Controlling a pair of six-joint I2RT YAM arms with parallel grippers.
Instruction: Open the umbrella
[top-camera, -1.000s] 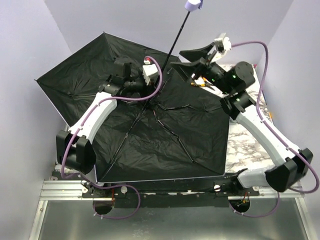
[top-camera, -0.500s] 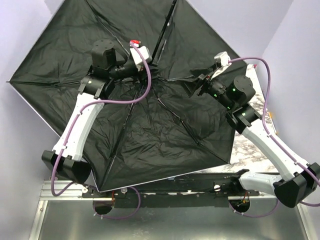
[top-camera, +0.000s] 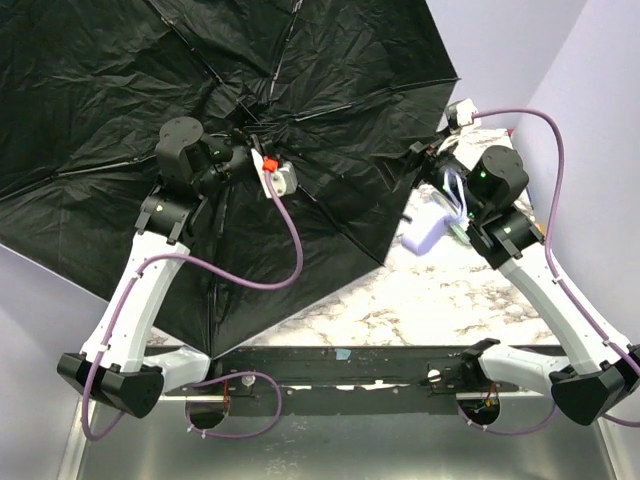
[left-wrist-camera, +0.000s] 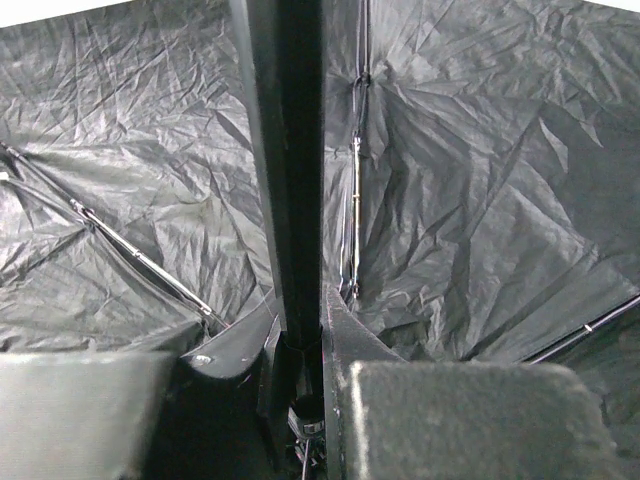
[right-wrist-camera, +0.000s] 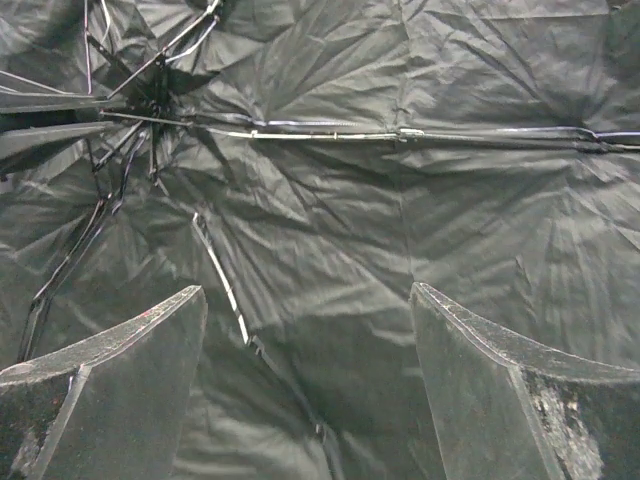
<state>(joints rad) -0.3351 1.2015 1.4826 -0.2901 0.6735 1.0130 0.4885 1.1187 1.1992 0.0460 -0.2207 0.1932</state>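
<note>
Umbrella (top-camera: 150, 80) spread open, black underside to cam, raised over left of tabletop (top-camera: 450, 300); canopy cut off at top & left edges. L pincer (left-wrist-camera: 297, 345) clamped on its shaft (left-wrist-camera: 290, 150) (grip hidden behind wrist in top view). R pincer (right-wrist-camera: 307, 295) wide apart, nothing btwn, facing canopy. Lavender item (top-camera: 425, 235) by R arm, can't ID.

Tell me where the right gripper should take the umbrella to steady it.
Probably a rib, not the cloth: the slack canopy would just bunch. The right gripper stands open facing the inside, and that rib runs nearly upright between its fingers, so go straight in. The left gripper clamps the shaft.
</note>
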